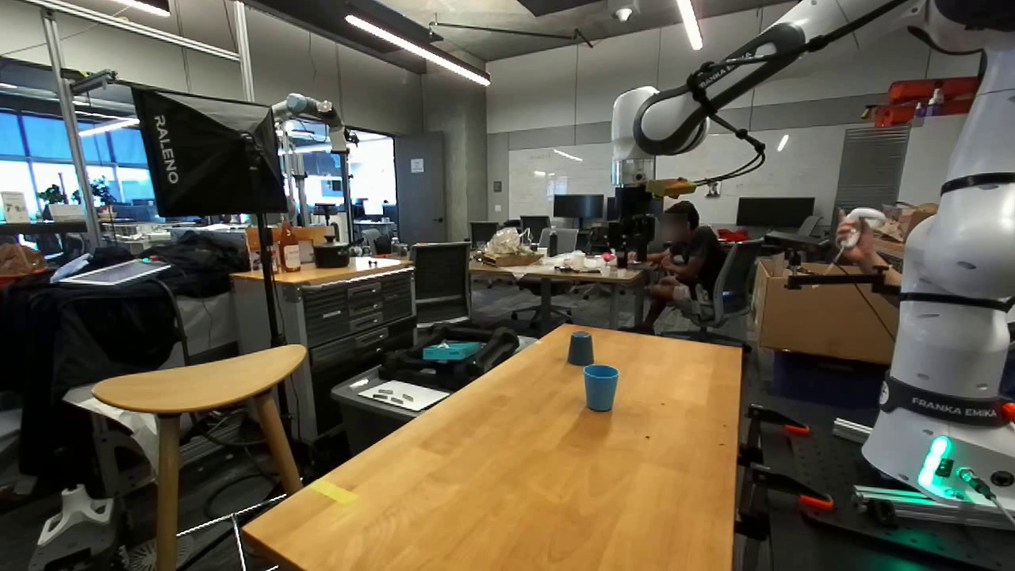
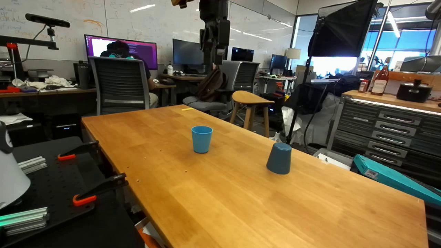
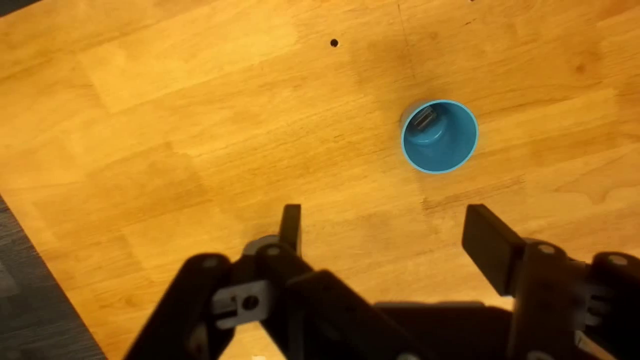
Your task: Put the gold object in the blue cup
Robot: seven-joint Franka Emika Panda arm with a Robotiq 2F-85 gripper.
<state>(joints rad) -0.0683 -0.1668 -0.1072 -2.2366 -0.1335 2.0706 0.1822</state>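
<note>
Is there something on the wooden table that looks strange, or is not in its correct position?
One thing: in both exterior views, the darker cup stands upside down on the table, whereas the bright blue cup is upright. This may be intentional. No spill shows around either cup.

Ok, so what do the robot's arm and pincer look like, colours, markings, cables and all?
The Franka Emika Panda arm is white and rounded, with black straps and a black cable running along it. A dark band near its foot reads FRANKA EMIKA, above a glowing green light. The pincer is mostly black, with two jointed fingers, flat dark pads and pale grey brackets.
</note>
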